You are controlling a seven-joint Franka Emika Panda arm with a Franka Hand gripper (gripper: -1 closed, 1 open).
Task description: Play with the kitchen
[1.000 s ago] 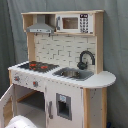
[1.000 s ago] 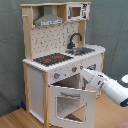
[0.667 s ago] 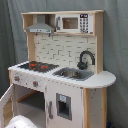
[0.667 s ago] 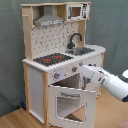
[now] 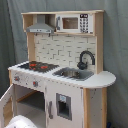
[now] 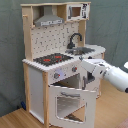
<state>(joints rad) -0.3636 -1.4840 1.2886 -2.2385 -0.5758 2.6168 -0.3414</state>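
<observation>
In the first exterior view, the kitchen stood against a grey curtain, filling most of the frame. The hob lay at the first exterior view's left of the counter, the sink and black faucet to its right. The oven door hung open at lower left.

In the second exterior view, the kitchen stood on a wooden floor. The oven door's top edge tilted outward. The gripper sat above that top edge, to the right of the knobs. Whether its fingers were clenched or released could not be told.
</observation>
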